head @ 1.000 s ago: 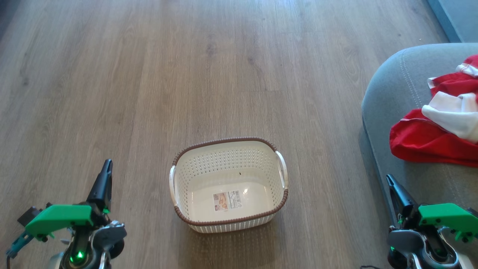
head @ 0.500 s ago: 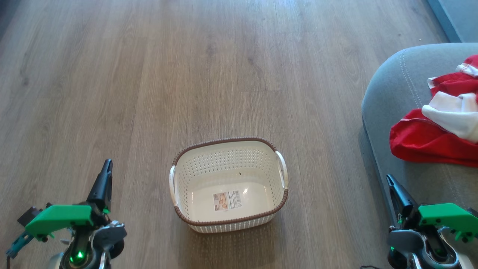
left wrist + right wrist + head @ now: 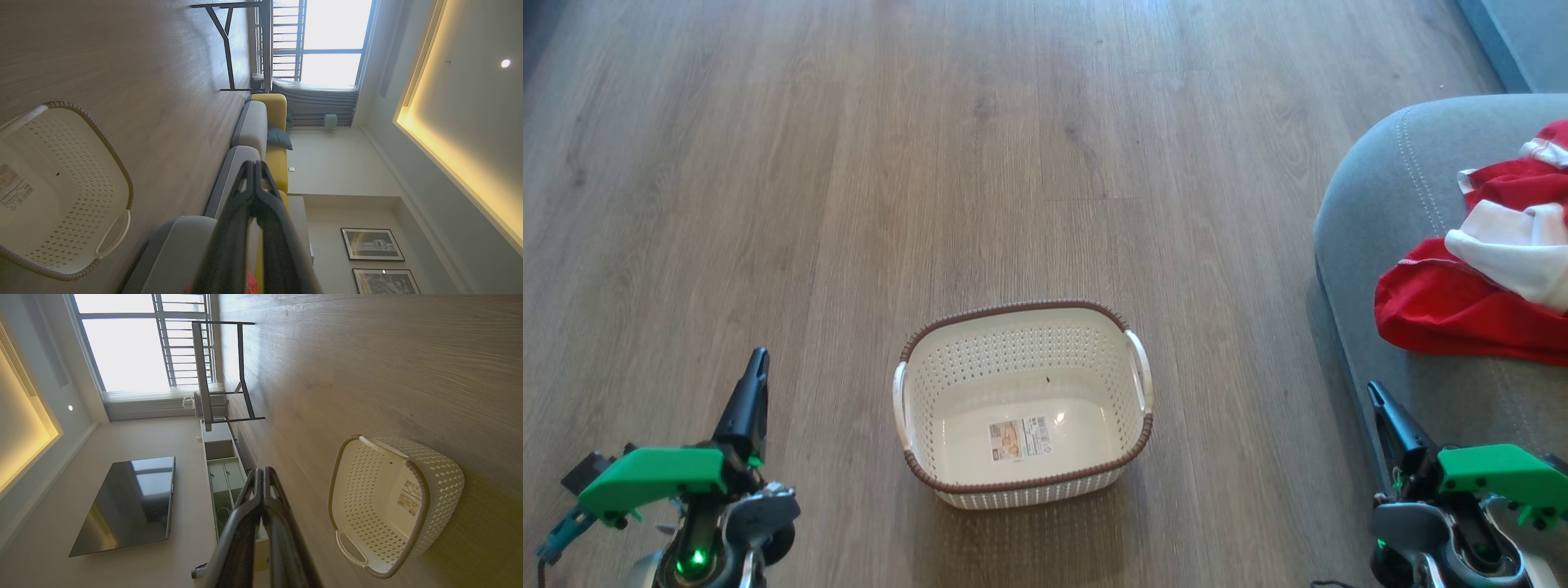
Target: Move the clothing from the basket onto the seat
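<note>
I've got wood-plank floor [image 3: 849, 163] across the head cam. Left wrist cam: bright window [image 3: 331, 36], black-legged table [image 3: 266, 41] just beside it, framed pics [image 3: 372, 244] on wall. Right wrist cam: dark TV [image 3: 126, 504] on wall, low cabinet [image 3: 220, 473] below along floor edge.

Grey-brown wood-plank floor [image 3: 931, 163] throughout. Tall window [image 3: 331, 41] — bright daylight, grey pleated curtain [image 3: 318, 106] alongside. Black-legged table [image 3: 222, 371] near window. Dark TV [image 3: 126, 502] on pale wall [image 3: 163, 437], low cabinet [image 3: 222, 473] beneath. Warm cove light [image 3: 453, 163] along ceiling [image 3: 482, 102] — framed pictures [image 3: 372, 244] nearby.
</note>
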`<state>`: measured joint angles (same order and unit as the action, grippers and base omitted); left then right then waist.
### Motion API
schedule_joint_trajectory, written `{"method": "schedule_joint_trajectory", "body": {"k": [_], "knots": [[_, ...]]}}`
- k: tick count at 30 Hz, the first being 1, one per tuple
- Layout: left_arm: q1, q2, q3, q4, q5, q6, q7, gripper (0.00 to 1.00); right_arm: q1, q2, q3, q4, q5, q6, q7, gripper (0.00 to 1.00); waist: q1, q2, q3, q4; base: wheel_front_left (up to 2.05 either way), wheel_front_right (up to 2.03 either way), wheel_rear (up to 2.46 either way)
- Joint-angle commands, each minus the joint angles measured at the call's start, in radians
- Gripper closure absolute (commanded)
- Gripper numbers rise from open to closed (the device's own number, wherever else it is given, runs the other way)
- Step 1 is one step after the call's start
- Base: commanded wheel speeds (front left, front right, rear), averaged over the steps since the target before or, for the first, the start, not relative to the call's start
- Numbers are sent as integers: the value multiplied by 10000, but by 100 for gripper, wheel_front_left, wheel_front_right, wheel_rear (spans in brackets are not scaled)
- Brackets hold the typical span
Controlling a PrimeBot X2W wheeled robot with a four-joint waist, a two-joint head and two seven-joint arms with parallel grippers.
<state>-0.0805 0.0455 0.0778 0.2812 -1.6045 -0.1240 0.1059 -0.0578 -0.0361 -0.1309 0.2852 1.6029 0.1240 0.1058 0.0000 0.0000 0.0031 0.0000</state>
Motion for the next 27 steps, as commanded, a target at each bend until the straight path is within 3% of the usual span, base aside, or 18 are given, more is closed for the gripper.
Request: {"method": "schedule_joint_trajectory", "body": {"k": [1,27], "knots": [[-277,49,369,-359,-34,-67,80,100,-502,-141,172,-405,58,67,74,100,0,0,0,0,0,0,0],[-277,48,370,-360,-33,-67,81,100,-502,-141,172,-405,58,67,73,100,0,0,0,0,0,0,0]]}}
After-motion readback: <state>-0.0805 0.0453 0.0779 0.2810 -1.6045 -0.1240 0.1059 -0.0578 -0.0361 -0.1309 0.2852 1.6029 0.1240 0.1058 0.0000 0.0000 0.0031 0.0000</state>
